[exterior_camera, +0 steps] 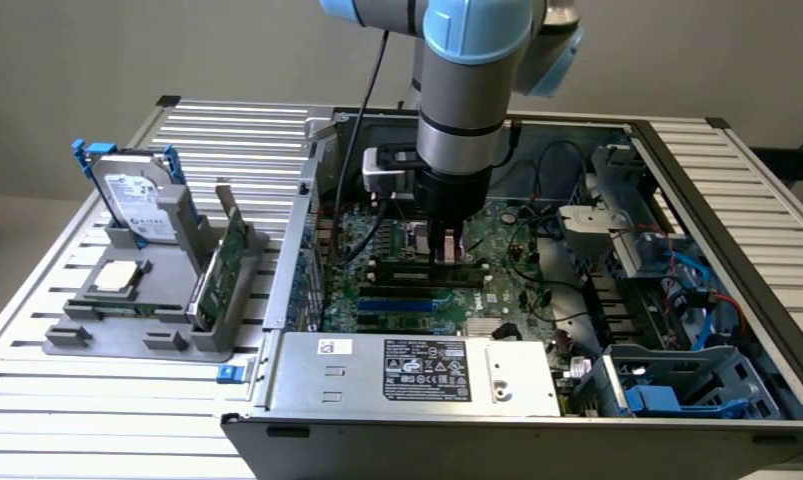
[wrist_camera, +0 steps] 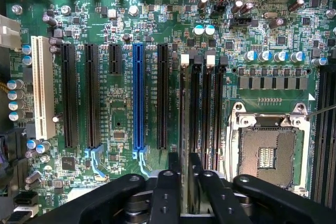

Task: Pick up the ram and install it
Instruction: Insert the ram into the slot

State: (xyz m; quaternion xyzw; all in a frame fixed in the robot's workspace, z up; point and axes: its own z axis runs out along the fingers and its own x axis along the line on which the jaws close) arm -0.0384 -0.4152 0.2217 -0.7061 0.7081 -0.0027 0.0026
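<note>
The ram (wrist_camera: 184, 129) is a thin green stick seen edge-on, standing in line with the DIMM slot closest to the long black expansion slots on the motherboard (wrist_camera: 121, 124). My gripper (wrist_camera: 184, 195) is slightly open and letting go of it, with a black finger (wrist_camera: 165, 192) on each side of its near end. In the exterior view the gripper (exterior_camera: 441, 248) reaches straight down into the open computer case (exterior_camera: 308, 240), its tips at the memory slots in the middle of the board. Whether the stick is fully down in the slot I cannot tell.
An empty CPU socket (wrist_camera: 268, 156) lies beside the memory slots. On the exterior view's left a grey holder (exterior_camera: 121, 335) carries a silver hard drive with blue rails (exterior_camera: 137, 200), a green expansion card (exterior_camera: 228, 265) and a processor (exterior_camera: 114, 280). The power supply (exterior_camera: 415, 370) fills the case's near side.
</note>
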